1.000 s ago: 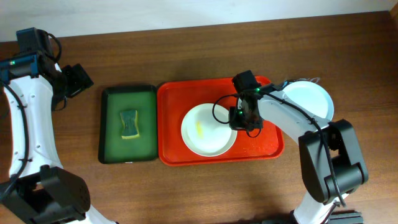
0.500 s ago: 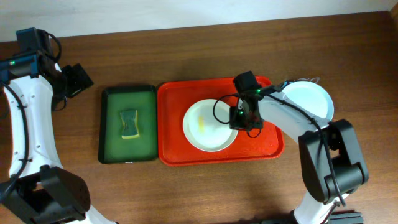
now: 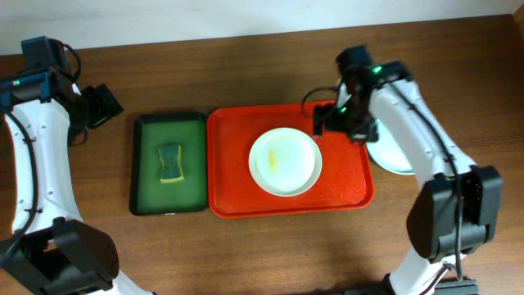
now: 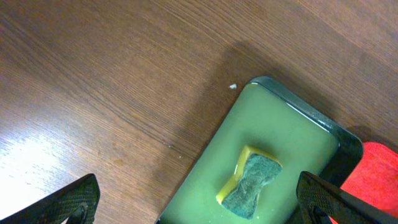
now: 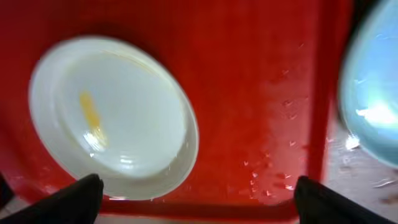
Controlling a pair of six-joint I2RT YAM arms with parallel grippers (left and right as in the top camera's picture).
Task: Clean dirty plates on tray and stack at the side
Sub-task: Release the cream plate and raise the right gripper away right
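Above the far right corner of the tray [image 3: 229, 176] with right gripper [image 3: 330, 123] spread wide, empty. Mid-tray, a plate [image 3: 284, 161] with yellow smear, nothing over it. Just right of tray, on table [image 3: 246, 65], a mint plate [image 5: 373, 87], half hidden under right arm [image 3: 417, 123]. Leftward, green tray [image 3: 147, 164] with sponge [image 3: 170, 163]. Beyond, left gripper [image 3: 105, 105] apart, empty.

Looks like a robotics lab bench — two white arms [image 3: 409, 123] stand over a brown wooden table [image 3: 246, 250] by a plain pale wall [image 3: 205, 16], with staged props (a red tray [image 3: 229, 164], a green tray [image 3: 151, 184] holding a sponge [image 3: 170, 163]).
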